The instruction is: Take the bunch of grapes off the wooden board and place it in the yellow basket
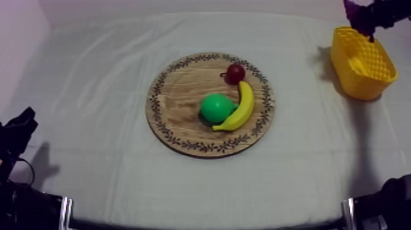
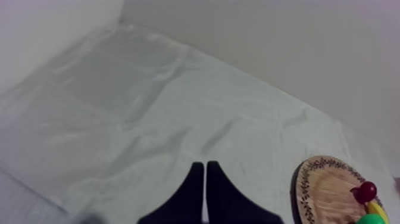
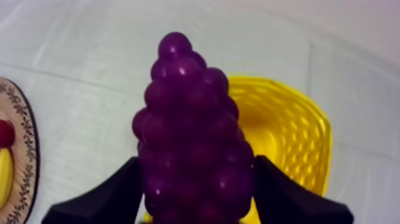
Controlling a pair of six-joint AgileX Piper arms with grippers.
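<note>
Over the basket [image 3: 291, 137], the grapes [image 3: 190, 131] are gripped by the right tool [image 3: 196, 184] for release; the left tool [image 2: 205, 193] is narrow, empty.

No text, label, brand, number or sign can be read anywhere here. The board [image 1: 182, 105] has a leafy pattern round its rim, with no letters in it.

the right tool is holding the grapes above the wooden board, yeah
No: the right tool holds the bunch of grapes at the yellow basket, well away from the wooden board, as the right wrist view shows.
</note>
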